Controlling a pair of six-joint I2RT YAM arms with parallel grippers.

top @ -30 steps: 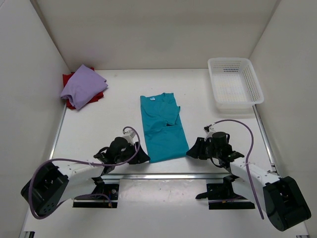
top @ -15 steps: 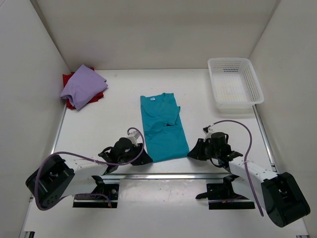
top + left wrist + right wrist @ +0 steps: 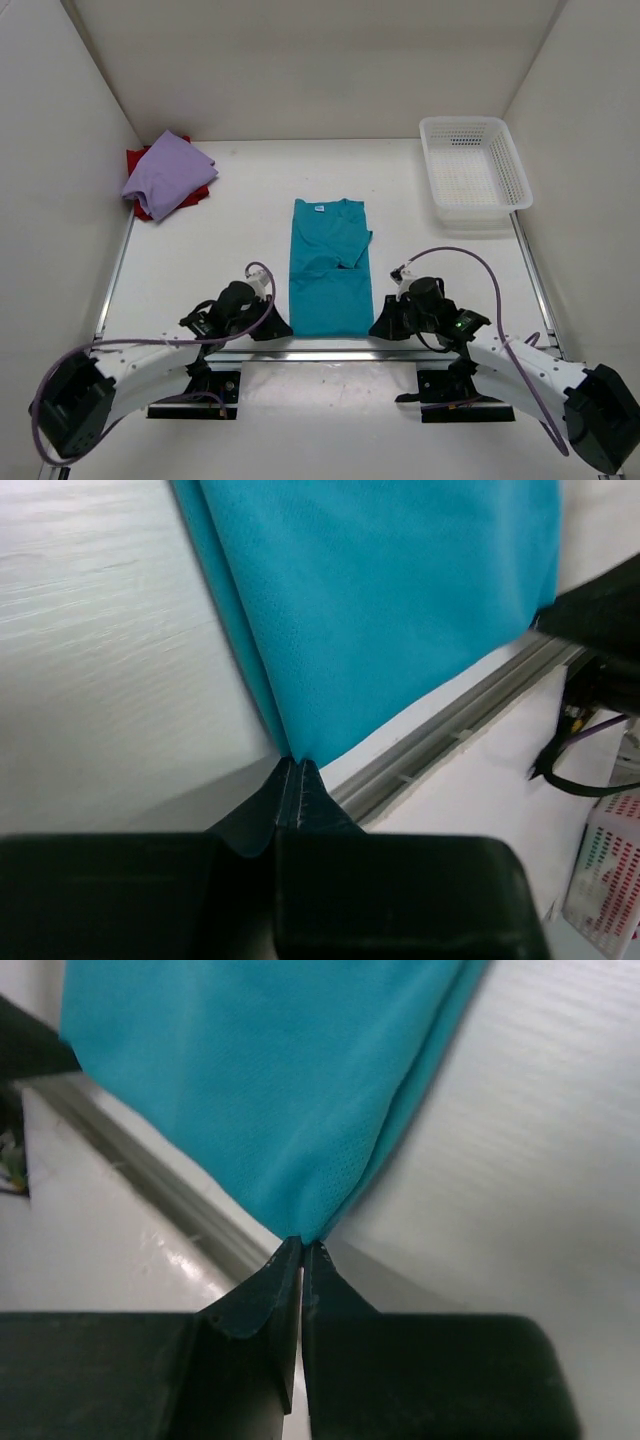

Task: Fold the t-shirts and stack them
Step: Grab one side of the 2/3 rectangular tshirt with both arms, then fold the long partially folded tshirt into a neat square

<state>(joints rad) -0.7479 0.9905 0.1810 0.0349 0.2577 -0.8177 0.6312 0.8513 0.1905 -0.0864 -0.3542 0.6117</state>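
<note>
A teal t-shirt (image 3: 330, 268) lies folded lengthwise in the middle of the table, collar and white label at the far end. My left gripper (image 3: 284, 325) is shut on its near left hem corner; in the left wrist view the teal t-shirt (image 3: 390, 610) rises from the pinched left gripper (image 3: 293, 765). My right gripper (image 3: 378, 325) is shut on the near right corner, and the teal t-shirt (image 3: 290, 1080) fans out above the closed right gripper (image 3: 302, 1245). A lavender t-shirt (image 3: 165, 175) lies folded on a red t-shirt (image 3: 140, 165) at the far left.
A white mesh basket (image 3: 472, 172) stands at the far right corner. A metal rail (image 3: 320, 352) runs along the near edge just in front of the shirt's hem. White walls close in the table on three sides.
Both grippers closed on the teal t-shirt's near corners. The shirt, skewed before, now lies straight, with its hem drawn toward the near rail.
</note>
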